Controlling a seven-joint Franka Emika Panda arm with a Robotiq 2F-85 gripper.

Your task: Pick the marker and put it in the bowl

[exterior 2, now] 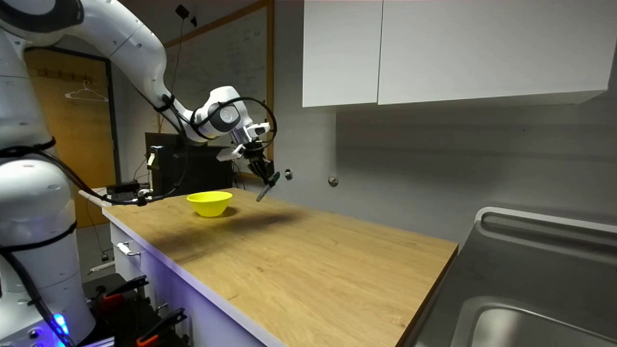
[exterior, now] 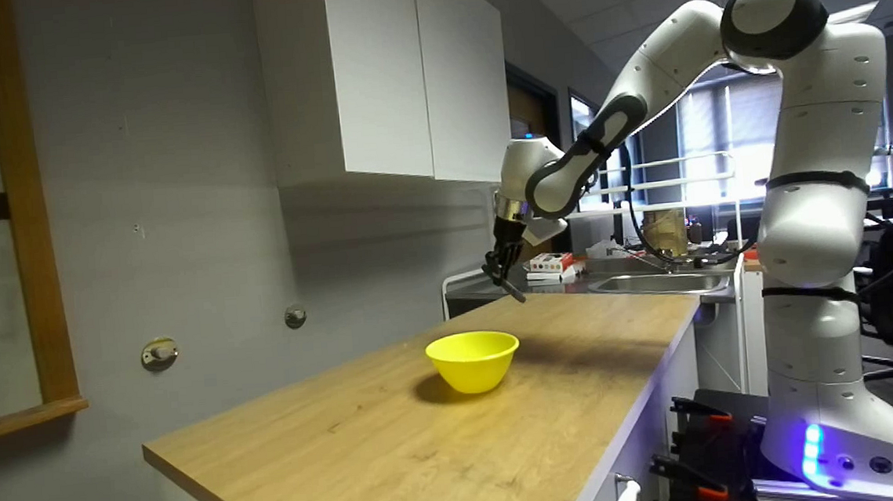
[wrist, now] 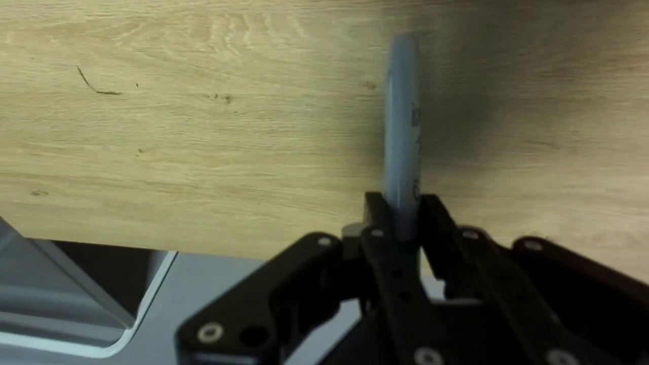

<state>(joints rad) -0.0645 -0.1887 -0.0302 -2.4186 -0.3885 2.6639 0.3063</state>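
Observation:
My gripper (wrist: 403, 200) is shut on the marker (wrist: 402, 126), with one finger on each side of it. The marker's body looks grey-blue in the wrist view and dark in one exterior view. It hangs tilted, tip downward, above the wooden counter (exterior: 396, 435); the marker also shows in both exterior views (exterior: 514, 291) (exterior 2: 263, 193). Its other end is partly hidden by the fingers. The yellow bowl (exterior: 474, 373) stands upright on the counter, also in an exterior view (exterior 2: 209, 207). My gripper (exterior: 498, 270) is higher than the bowl and off to one side, toward the sink. The bowl is out of the wrist view.
White cabinets (exterior: 379, 74) hang on the wall above the counter. A metal sink (exterior: 657, 284) lies beyond the counter's end, with a small red and white box (exterior: 551, 263) near it. The grey wall (exterior 2: 405, 193) runs along the counter's back edge.

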